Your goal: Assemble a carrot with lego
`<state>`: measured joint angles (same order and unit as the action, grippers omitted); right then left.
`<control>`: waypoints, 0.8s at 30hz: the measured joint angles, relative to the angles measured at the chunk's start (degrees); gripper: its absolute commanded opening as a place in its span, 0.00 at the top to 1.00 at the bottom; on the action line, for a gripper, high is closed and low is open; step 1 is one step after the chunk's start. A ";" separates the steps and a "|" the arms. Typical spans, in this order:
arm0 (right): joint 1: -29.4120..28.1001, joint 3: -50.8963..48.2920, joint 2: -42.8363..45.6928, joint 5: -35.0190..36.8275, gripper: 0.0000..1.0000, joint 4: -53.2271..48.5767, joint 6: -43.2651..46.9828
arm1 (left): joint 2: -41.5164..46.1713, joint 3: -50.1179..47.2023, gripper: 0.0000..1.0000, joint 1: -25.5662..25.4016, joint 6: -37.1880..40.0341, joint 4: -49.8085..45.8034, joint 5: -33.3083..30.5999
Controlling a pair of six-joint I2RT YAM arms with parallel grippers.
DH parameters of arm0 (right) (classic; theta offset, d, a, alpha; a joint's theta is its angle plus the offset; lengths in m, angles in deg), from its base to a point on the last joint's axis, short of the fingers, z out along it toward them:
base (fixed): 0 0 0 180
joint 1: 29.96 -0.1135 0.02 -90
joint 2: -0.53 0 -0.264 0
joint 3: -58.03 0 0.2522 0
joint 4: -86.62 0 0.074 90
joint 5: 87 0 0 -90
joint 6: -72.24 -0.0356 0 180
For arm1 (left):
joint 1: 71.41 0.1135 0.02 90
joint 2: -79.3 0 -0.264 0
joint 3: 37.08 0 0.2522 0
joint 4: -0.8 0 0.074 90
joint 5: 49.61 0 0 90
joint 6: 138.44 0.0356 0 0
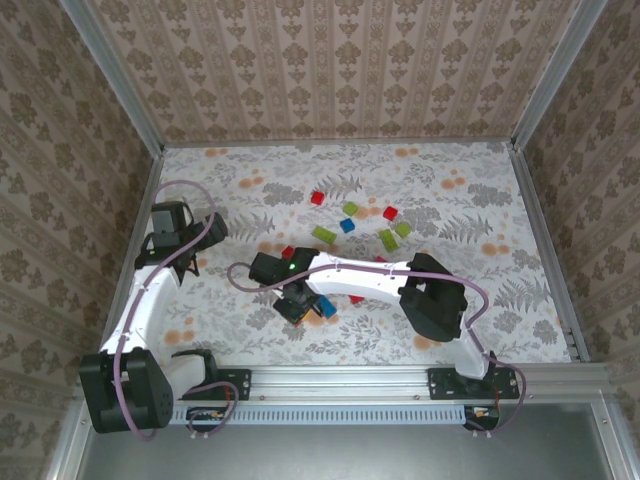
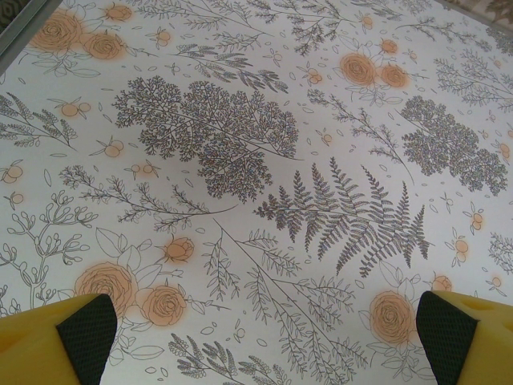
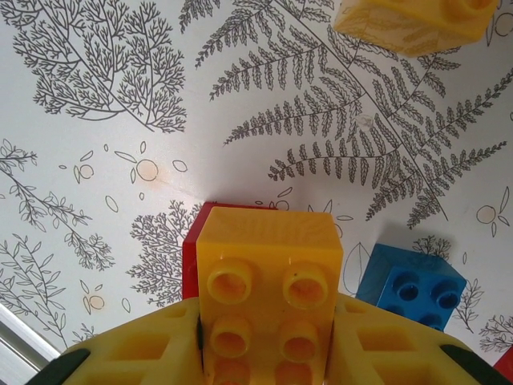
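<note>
Orange-yellow brick (image 3: 268,277), two studs wide, sits clamped between the fingers (image 3: 144,345) of the right gripper (image 3: 268,341), studs facing the wrist camera. A red brick (image 3: 191,257) touches its far face; whether the two are locked together or merely in contact cannot be told. In the top view the right gripper (image 1: 297,305) is low over the table (image 1: 480,330), near the front centre.

The left gripper (image 2: 264,329) hangs over bare table at the left side, jaws wide apart and empty, well apart from the work.

Hazards:

1. Slip in the grip. The fingers bear on smooth side walls. A downward press is likely to rotate the held brick, leaving studs off line.
2. Unbraced partner. If the red brick is loose, nothing pins it. Lateral force probably slides it across the smooth surface instead of seating it.
3. Collision. A blue brick (image 3: 409,285) lies just beside the right finger. A sideways correction risks knocking it away.
4. Scatter. A second orange-yellow brick (image 3: 417,24) lies farther out, and the green bricks (image 1: 387,239) lie further back; a dropped part may bounce among them.
</note>
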<state>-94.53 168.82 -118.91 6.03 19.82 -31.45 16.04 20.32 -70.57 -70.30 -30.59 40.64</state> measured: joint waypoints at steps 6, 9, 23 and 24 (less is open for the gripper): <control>-0.20 0.81 -0.57 -0.28 0.64 -0.35 0.02 | 0.00 0.00 0.00 0.00 0.00 0.00 0.00; -0.20 0.81 -0.57 -0.46 0.64 -0.35 0.00 | 0.00 0.00 0.00 0.00 0.00 0.00 -0.02; -0.20 0.79 -0.44 -0.44 0.65 -0.48 -2.01 | 0.02 0.00 0.00 0.00 0.00 -0.02 -0.02; -0.20 0.72 -0.39 -0.44 0.65 -0.50 -2.25 | 0.02 0.00 0.00 0.00 0.00 0.00 0.00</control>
<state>-94.73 169.54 -119.30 5.59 19.32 -33.70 16.06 20.32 -70.57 -70.30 -30.59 40.64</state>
